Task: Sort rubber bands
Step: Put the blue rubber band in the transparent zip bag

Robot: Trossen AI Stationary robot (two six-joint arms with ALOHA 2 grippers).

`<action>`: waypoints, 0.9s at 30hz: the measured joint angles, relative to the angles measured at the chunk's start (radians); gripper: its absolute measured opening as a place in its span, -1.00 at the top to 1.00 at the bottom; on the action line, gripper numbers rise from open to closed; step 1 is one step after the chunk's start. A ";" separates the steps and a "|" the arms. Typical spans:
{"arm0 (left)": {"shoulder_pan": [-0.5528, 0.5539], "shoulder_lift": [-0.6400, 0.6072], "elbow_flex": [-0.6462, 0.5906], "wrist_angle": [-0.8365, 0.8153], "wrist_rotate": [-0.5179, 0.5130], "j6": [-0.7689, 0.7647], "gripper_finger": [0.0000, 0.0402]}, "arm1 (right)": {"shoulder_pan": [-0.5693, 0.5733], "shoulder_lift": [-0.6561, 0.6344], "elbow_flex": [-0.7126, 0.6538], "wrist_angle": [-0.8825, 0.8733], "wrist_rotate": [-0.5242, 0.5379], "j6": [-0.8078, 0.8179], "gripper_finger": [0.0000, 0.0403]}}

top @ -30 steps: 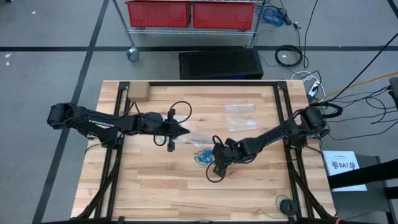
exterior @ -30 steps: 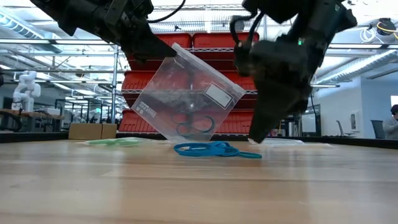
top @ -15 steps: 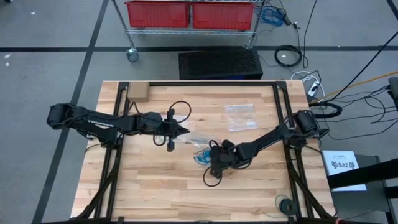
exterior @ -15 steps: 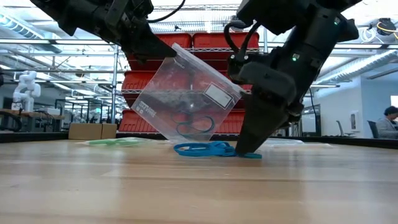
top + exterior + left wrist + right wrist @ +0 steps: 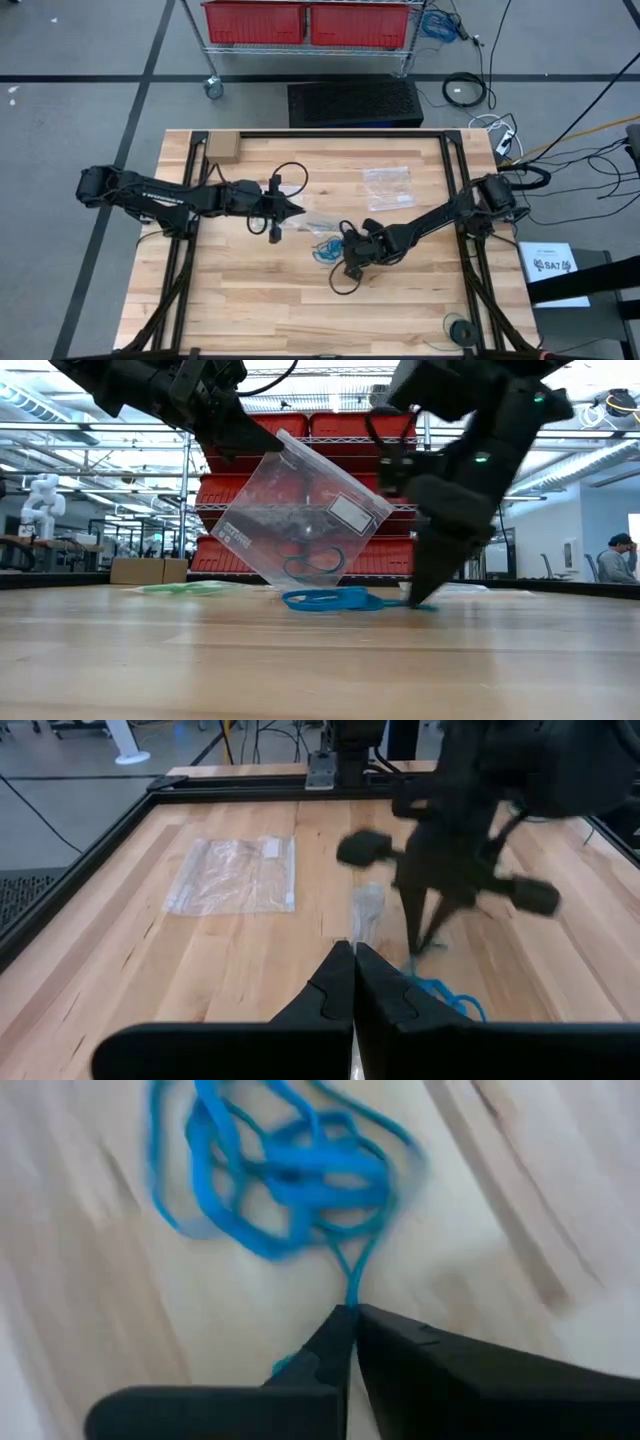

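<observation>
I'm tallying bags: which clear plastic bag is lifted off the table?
The bag pinched by the shut left gripper hangs tilted above the blue rubber bands. The other bag lies flat on the table, untouched.

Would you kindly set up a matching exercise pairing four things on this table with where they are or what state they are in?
Things:
1. left gripper
2. right gripper
3. tangle of bright blue rubber bands
4. small brown cardboard box

States:
A. lying on the wood in mid-table
B. shut on a blue strand
C. at a far table corner
D. holding up a clear plastic bag

Pairs: 1-D, 2-B, 3-A, 4-C
</observation>
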 joint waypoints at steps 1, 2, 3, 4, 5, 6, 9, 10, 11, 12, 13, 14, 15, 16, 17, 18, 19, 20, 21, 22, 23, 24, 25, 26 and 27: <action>0.000 0.000 0.000 -0.001 0.000 0.000 1.00 | 0.000 -0.020 -0.003 -0.023 -0.003 -0.002 0.99; 0.000 0.000 0.000 -0.001 0.000 0.000 1.00 | 0.000 -0.043 0.001 -0.041 -0.001 -0.002 0.99; 0.000 0.000 0.000 -0.001 0.000 0.000 1.00 | 0.001 -0.067 0.012 -0.070 0.003 -0.002 0.99; 0.000 0.000 0.000 -0.002 0.000 0.001 1.00 | 0.001 -0.090 0.026 -0.103 0.014 -0.002 0.99; 0.000 0.000 0.000 -0.004 0.000 0.002 1.00 | 0.001 -0.108 0.041 -0.135 0.032 -0.001 0.99; 0.000 0.000 0.000 -0.007 0.000 0.004 1.00 | 0.002 -0.120 0.058 -0.168 0.053 -0.002 1.00; 0.000 0.000 0.000 -0.007 0.000 0.008 1.00 | 0.014 -0.141 0.126 -0.267 0.106 -0.007 1.00; 0.000 0.000 0.000 -0.008 0.000 0.008 1.00 | 0.018 -0.148 0.155 -0.293 0.125 -0.014 1.00; 0.000 0.000 0.000 -0.008 -0.001 0.008 1.00 | 0.022 -0.151 0.184 -0.318 0.141 -0.024 1.00; 0.000 0.000 0.000 -0.008 -0.003 0.008 1.00 | 0.025 -0.152 0.214 -0.352 0.154 -0.032 1.00; 0.000 0.000 0.000 -0.008 -0.004 0.004 1.00 | 0.028 -0.150 0.244 -0.389 0.160 -0.039 1.00; 0.000 0.000 0.000 -0.008 -0.006 0.002 1.00 | 0.030 -0.148 0.272 -0.416 0.162 -0.049 1.00; 0.000 0.000 0.000 -0.009 -0.006 0.001 1.00 | 0.030 -0.148 0.298 -0.425 0.162 -0.059 1.00; 0.000 0.000 0.000 -0.009 -0.006 0.001 1.00 | 0.030 -0.149 0.322 -0.429 0.169 -0.071 1.00; 0.000 0.000 0.000 -0.008 -0.006 0.001 1.00 | 0.031 -0.149 0.347 -0.438 0.180 -0.082 1.00; 0.000 0.000 0.000 -0.009 -0.006 0.001 1.00 | 0.034 -0.149 0.370 -0.455 0.188 -0.094 1.00; 0.000 0.000 0.000 -0.009 -0.006 0.001 1.00 | 0.035 -0.149 0.393 -0.472 0.193 -0.109 1.00; 0.000 0.000 0.000 -0.008 -0.006 0.001 1.00 | 0.035 -0.149 0.412 -0.479 0.199 -0.123 1.00; 0.000 0.000 0.000 -0.009 -0.006 0.001 1.00 | 0.035 -0.149 0.430 -0.483 0.209 -0.135 1.00; 0.000 0.000 0.000 -0.010 -0.006 0.001 1.00 | 0.035 -0.149 0.448 -0.492 0.217 -0.144 1.00; 0.000 0.000 0.000 -0.011 -0.006 0.001 1.00 | 0.035 -0.149 0.467 -0.507 0.219 -0.154 1.00; 0.000 0.000 0.000 -0.011 -0.007 0.001 1.00 | 0.035 -0.149 0.485 -0.519 0.221 -0.163 1.00; 0.000 0.000 0.000 -0.012 -0.007 0.001 1.00 | 0.035 -0.149 0.500 -0.522 0.222 -0.174 1.00; 0.000 0.000 0.000 -0.014 -0.007 0.001 1.00 | 0.035 -0.149 0.515 -0.522 0.222 -0.185 1.00; 0.000 0.000 0.000 -0.016 -0.007 0.001 1.00 | 0.034 -0.149 0.528 -0.525 0.226 -0.197 1.00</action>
